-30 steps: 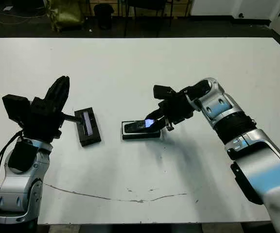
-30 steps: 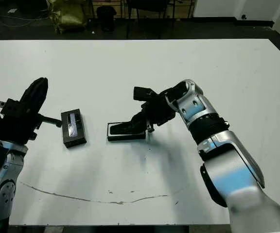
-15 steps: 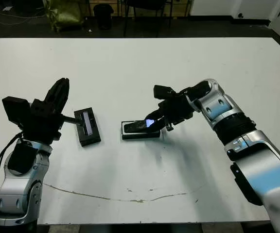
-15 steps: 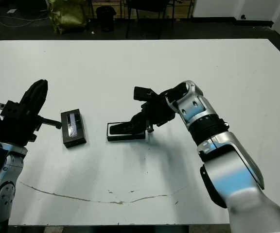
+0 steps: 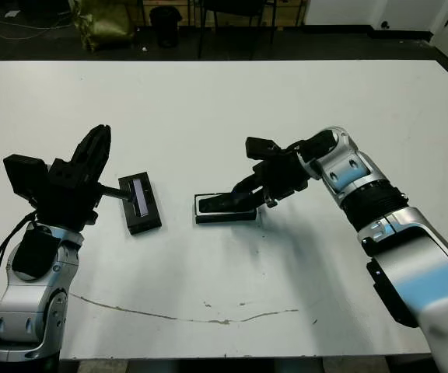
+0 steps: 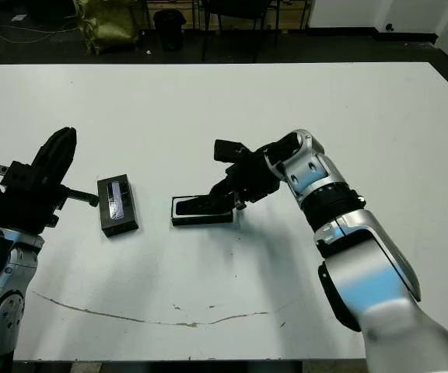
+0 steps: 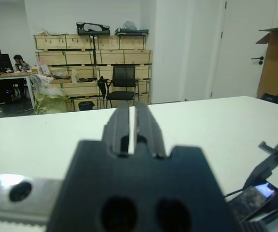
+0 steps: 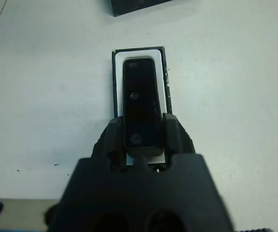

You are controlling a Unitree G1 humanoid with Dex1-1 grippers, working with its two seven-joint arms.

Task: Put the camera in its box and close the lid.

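The box (image 5: 207,217), a shallow black tray with a white lining (image 8: 166,92), lies at mid-table. The camera (image 8: 140,104), a slim black bar, lies lengthwise inside it. My right gripper (image 5: 246,194) is shut on the camera's right end, one finger (image 8: 114,136) on each long side. The lid (image 5: 141,203), black with a pale strip, rests flat on the table to the left of the box. My left gripper (image 5: 93,149) is shut, held up above the table just left of the lid, with nothing in it.
The white table (image 5: 224,101) stretches bare behind and to the right. A thin dark scratch (image 5: 208,318) runs along its front. Chairs and stacked crates (image 7: 95,46) stand beyond the far edge, and a person sits at a distant desk.
The camera's right end has dropped lower into the box, and its bluish glint no longer shows in the head views. The left arm has barely moved.
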